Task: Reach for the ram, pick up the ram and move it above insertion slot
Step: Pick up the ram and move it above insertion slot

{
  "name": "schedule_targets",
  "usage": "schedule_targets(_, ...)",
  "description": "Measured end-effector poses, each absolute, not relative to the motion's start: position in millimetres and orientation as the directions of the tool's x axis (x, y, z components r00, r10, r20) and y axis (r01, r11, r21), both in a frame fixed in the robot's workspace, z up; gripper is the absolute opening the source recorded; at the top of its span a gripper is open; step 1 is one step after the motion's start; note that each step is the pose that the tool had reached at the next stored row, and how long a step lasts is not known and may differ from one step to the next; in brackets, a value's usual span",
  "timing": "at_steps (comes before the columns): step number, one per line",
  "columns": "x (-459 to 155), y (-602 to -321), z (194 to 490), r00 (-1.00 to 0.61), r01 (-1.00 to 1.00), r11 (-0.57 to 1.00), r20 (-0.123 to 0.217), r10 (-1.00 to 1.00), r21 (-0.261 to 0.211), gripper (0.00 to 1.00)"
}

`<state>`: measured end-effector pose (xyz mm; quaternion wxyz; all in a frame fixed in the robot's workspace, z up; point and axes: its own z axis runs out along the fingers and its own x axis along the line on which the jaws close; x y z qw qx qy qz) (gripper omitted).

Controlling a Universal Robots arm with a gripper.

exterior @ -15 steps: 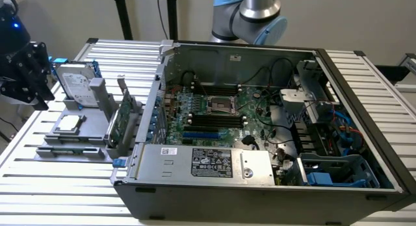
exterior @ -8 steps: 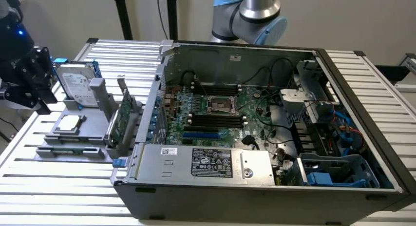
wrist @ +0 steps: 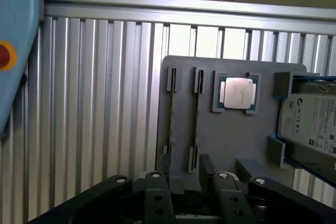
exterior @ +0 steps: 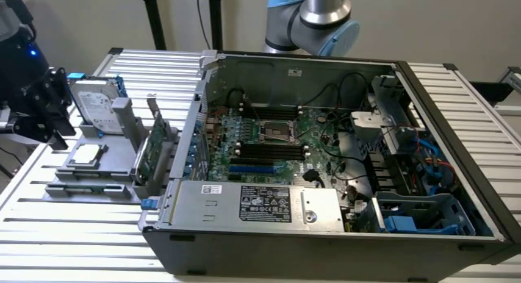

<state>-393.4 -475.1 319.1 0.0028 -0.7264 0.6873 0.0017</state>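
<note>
- We see the ram [wrist: 196,119] standing on edge in the gray holder [wrist: 231,135], beside the CPU [wrist: 237,92].
- The gripper [wrist: 184,182] hovers over the holder's near end, jaws apart and empty.
- We judge the ram light, stiff and fragile.
- Its thin long edges look like the best place to grip, clear of the chips.
</note>
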Motion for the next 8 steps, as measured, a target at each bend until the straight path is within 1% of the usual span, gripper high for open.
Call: schedule_targets(8,-393.5,-476.1,304.5,0.055,-0.998,-0.055,-0.006,-0.998,-0.002,0.36)
